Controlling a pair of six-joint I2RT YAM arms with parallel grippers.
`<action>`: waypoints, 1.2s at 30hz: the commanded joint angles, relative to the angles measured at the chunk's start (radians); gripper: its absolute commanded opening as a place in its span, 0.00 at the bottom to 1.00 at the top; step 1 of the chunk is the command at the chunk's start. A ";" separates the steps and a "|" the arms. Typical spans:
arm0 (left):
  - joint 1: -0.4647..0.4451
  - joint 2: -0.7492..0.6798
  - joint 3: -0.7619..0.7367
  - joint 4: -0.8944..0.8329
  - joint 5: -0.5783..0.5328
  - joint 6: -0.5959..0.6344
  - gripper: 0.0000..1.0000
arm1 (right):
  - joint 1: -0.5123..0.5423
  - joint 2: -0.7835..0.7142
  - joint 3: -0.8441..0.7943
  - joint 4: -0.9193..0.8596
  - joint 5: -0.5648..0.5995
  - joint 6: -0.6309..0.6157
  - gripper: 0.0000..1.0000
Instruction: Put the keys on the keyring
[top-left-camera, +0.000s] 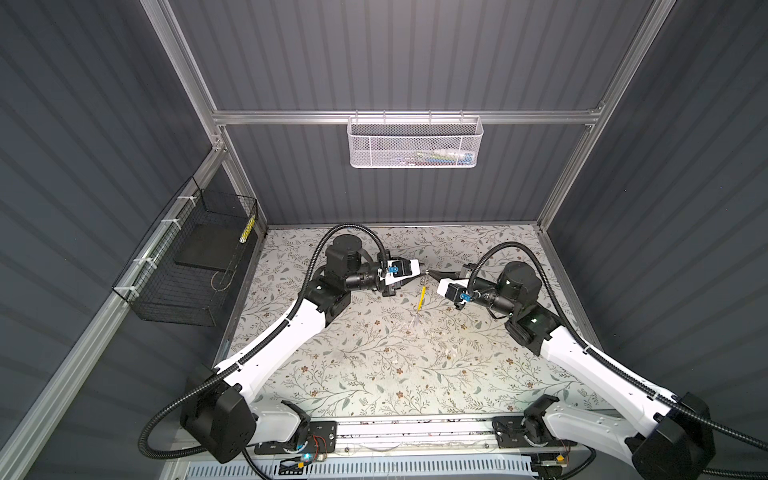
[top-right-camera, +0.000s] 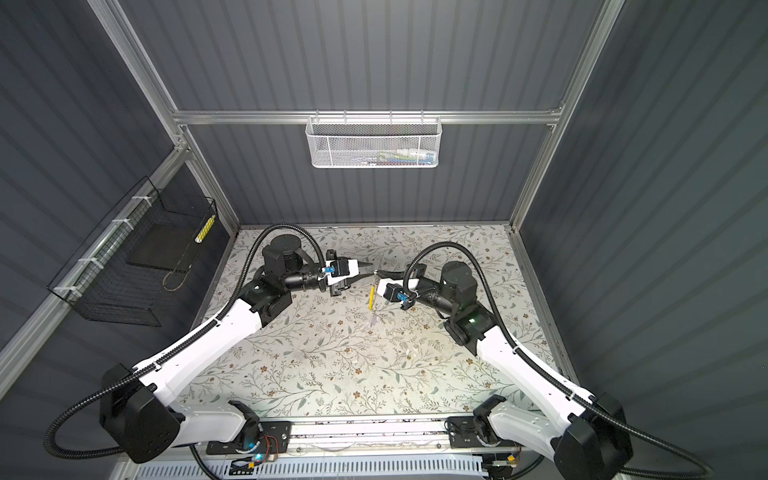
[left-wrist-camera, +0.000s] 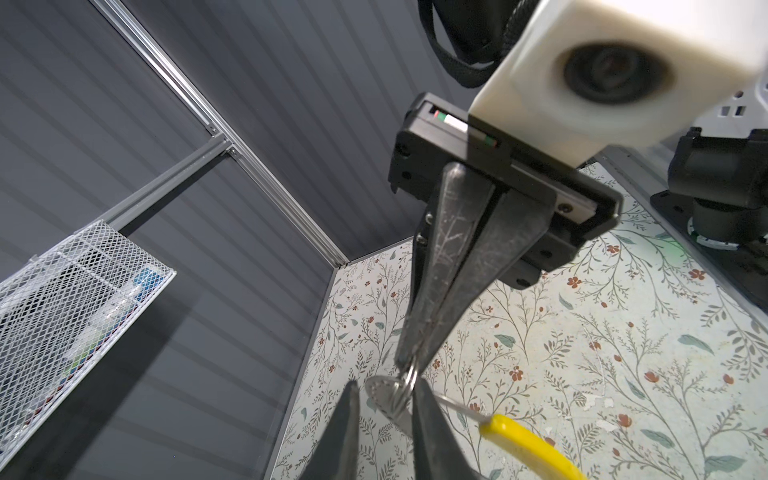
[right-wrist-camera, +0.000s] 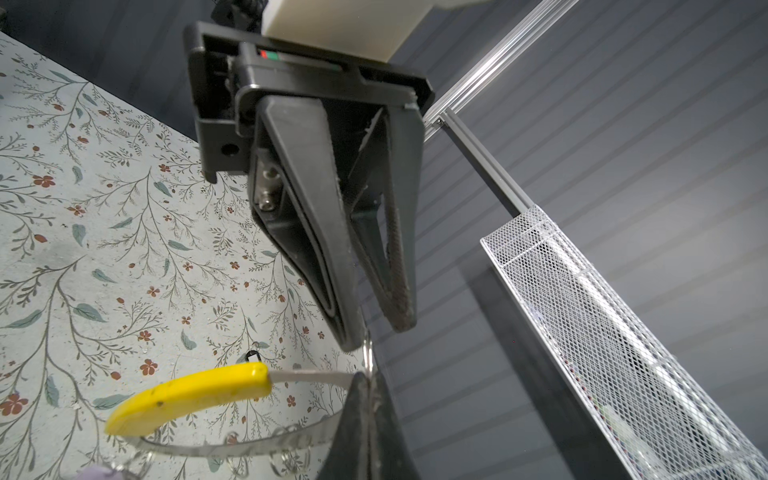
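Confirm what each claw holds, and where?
Right claw is shut on the keyring, on its bare metal band. Left claw straddles the same band beside that grip; grip cannot be told.

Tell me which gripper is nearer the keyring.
Right. The right gripper is shut on the keyring; the left gripper faces it tip to tip, jaws slightly apart, just beside that grip.
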 joint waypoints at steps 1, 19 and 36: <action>-0.006 0.004 0.040 -0.034 0.015 0.028 0.22 | 0.007 0.000 0.035 0.003 -0.003 0.002 0.00; -0.016 0.036 0.064 -0.087 0.049 0.062 0.11 | 0.013 -0.014 0.049 -0.039 -0.021 0.015 0.00; 0.046 0.055 -0.055 0.395 0.248 -0.308 0.00 | -0.054 -0.096 -0.083 0.138 0.014 0.272 0.24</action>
